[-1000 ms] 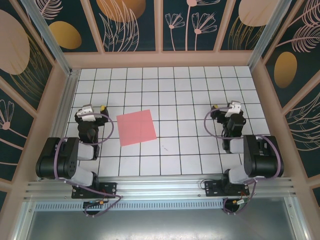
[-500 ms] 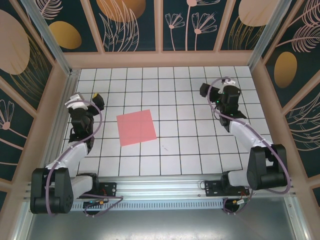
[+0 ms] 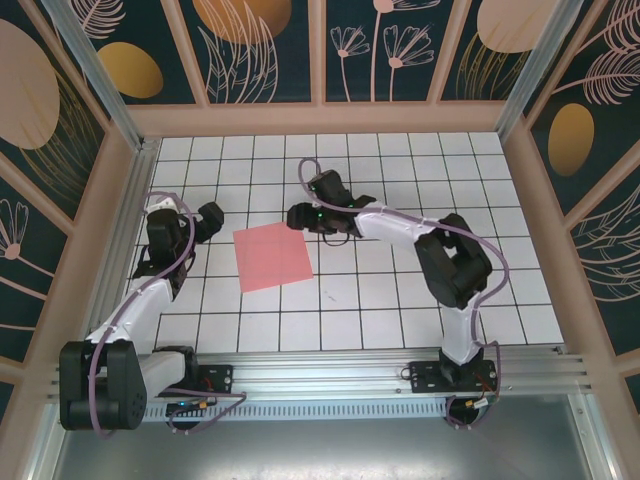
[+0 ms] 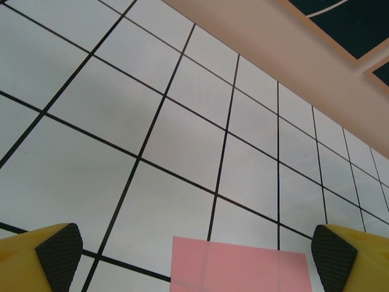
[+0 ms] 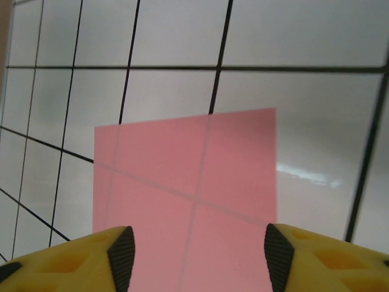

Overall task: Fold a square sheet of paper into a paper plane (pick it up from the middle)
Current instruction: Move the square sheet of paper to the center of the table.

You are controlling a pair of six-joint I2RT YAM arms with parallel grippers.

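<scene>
The white table, ruled in black squares, stands inside walls of dark panels with peach plant patterns. The paper lies flat, left of centre. The left arm reaches forward, and the left gripper is near the paper's left edge, jaws wide apart. The right arm stretches across leftward. The right gripper is at the paper's far right corner, jaws parted.

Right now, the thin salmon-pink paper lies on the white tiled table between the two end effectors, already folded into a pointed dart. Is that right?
Not folded: the top external view shows the thin salmon-pink paper as a flat, unfolded square. It does lie on the white tiled table between the left end effector and the right end effector.
</scene>
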